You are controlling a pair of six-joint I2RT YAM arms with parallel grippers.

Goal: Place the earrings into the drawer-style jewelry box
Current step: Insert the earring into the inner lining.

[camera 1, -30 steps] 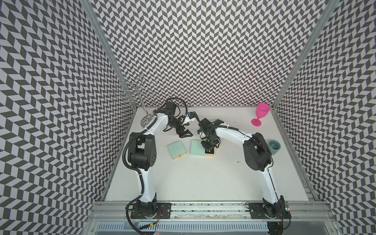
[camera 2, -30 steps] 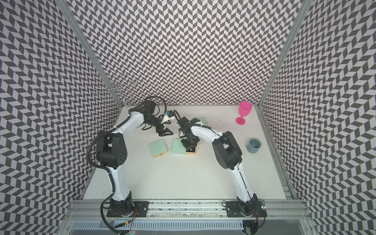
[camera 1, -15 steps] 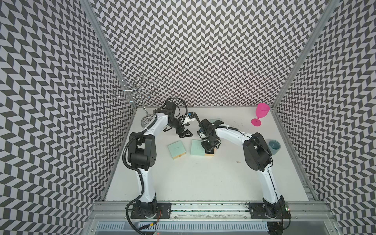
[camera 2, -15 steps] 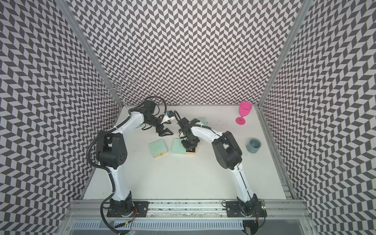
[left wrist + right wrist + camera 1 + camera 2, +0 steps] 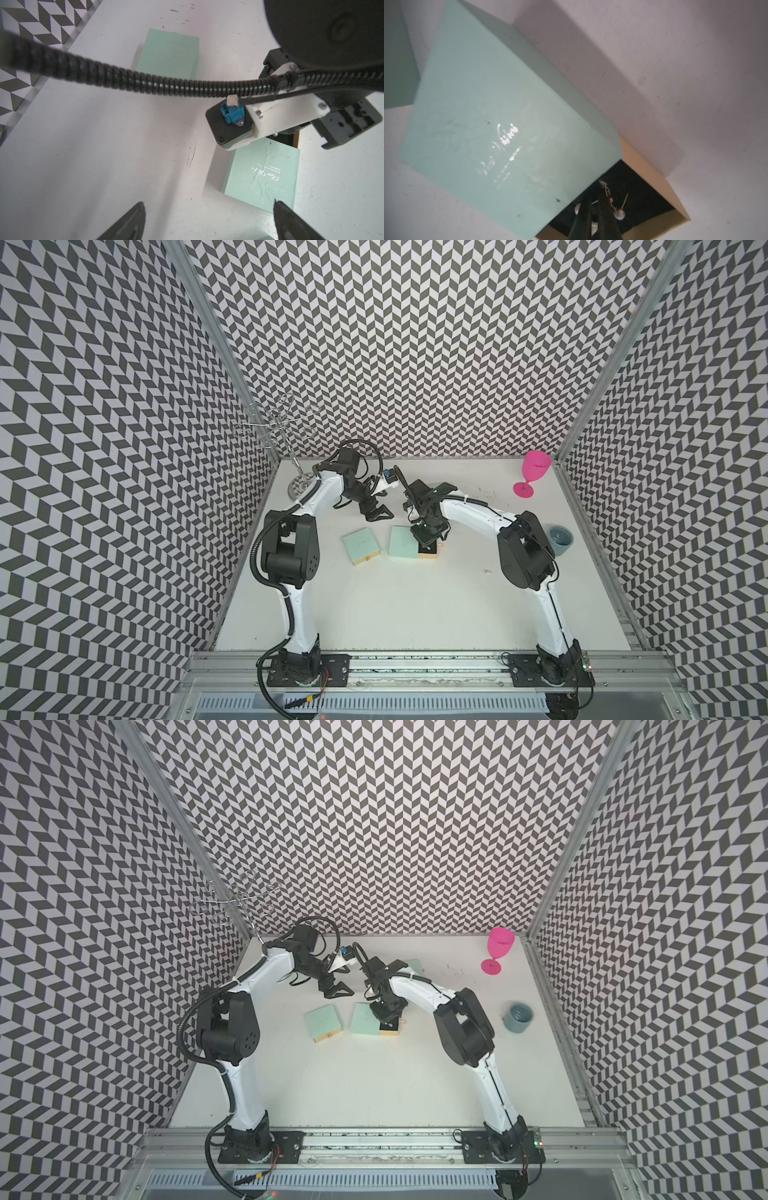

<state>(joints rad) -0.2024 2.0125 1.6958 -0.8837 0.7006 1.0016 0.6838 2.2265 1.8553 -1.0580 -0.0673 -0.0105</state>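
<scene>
Earrings (image 5: 619,214) sit in drawer (image 5: 664,187) — right hand (image 5: 593,204) pinched.

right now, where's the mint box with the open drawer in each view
Top view: open mint box mid-table, under the right tool.
Top view: same spot, beside the closed mint box.
Left wrist: its lettered lid, partly behind the right arm.
Right wrist: its lid fills much of the picture.
Shared landmark: its tan drawer, pulled out, seen in all four views.
</scene>
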